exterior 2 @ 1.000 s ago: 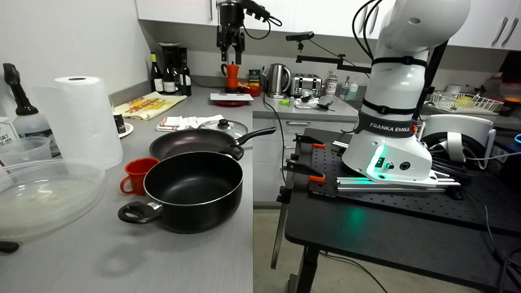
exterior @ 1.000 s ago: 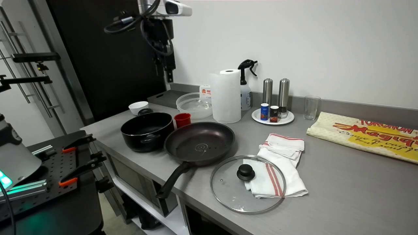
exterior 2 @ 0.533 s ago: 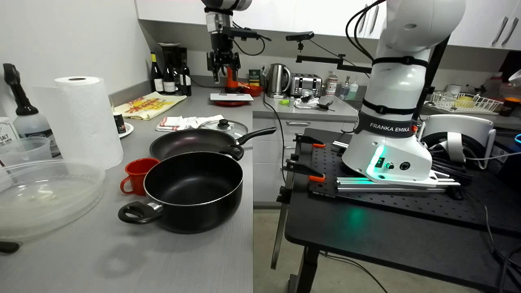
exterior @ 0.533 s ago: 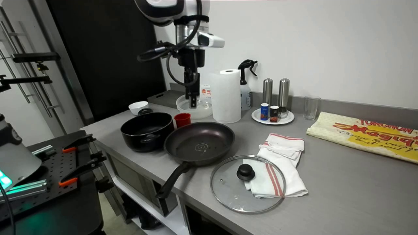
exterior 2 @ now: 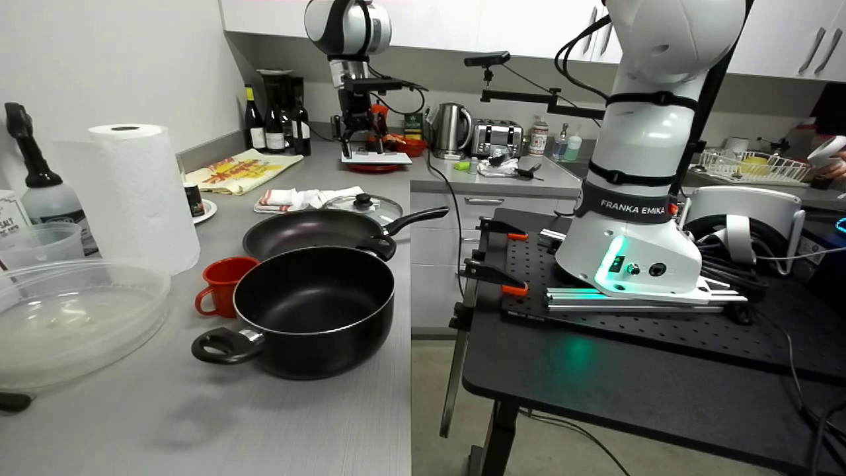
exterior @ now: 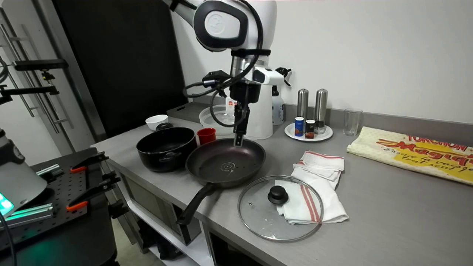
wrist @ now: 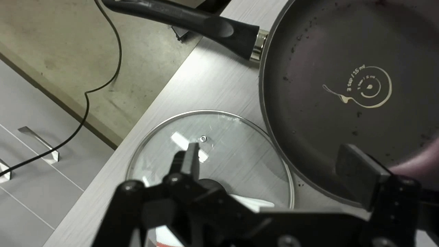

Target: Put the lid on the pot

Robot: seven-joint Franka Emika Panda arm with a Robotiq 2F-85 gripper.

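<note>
Wrist view: the fingers (wrist: 360, 175) hang spread, holding nothing, apparently over the pan (wrist: 343, 116). In an exterior view the lid (exterior: 266, 216) lies at the pan's 4 o'clock, partly over a towel (exterior: 321, 171); the pot (exterior: 166, 144) stands at 9 o'clock. A good grasp probably calls for travelling towards 5 o'clock there, centring on the knob (exterior: 278, 194), dropping straight, then closing squarely; the lift should clear the pan's rim, which lies in between. In the wrist view the fingers cover most of the knob and the lid's 6 o'clock edge, the pot is out of sight, and whether lid and pan touch I cannot tell.
</note>
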